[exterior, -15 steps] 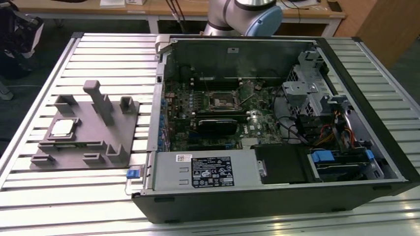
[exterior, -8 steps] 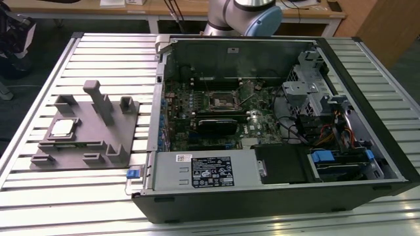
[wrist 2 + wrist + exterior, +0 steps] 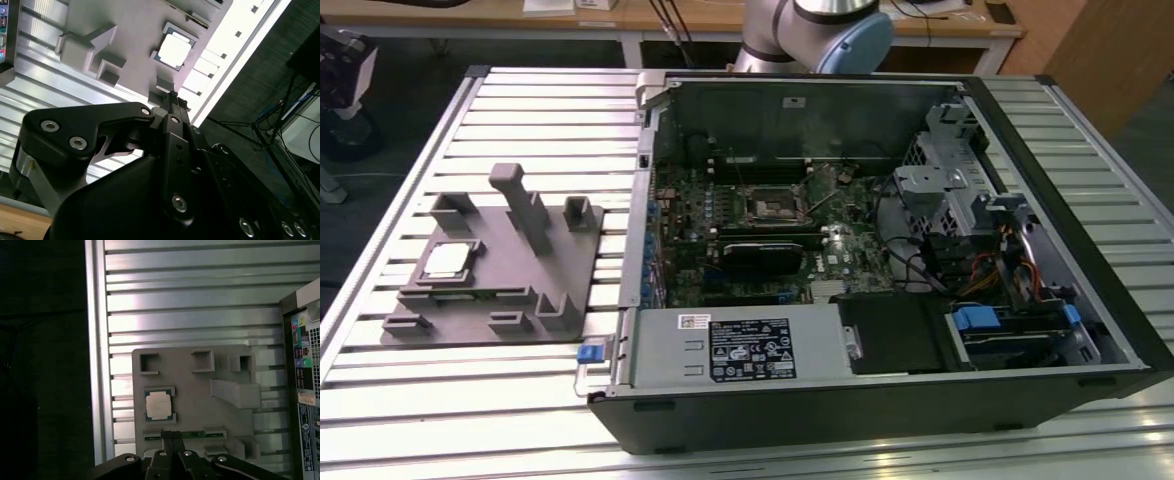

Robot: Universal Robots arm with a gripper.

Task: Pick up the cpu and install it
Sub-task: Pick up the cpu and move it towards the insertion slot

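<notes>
Claw (image 3: 170,435) together, empty, hovering over the fixture (image 3: 200,390) | cpu (image 3: 158,405) flat in its pocket, near the claw | risk, we judge: descending unopened or off-centre would knock or tilt cpu

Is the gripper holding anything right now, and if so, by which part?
Nothing is held. The gripper hangs clear of the chip, which lies untouched in the grey holder.

Table (image 3: 520,110): slatted aluminium — lying flat, carrying two things.
Grey fixture (image 3: 447,315): sitting toward the exterior view's left.
Computer case (image 3: 854,410): lying open beside it.
</notes>
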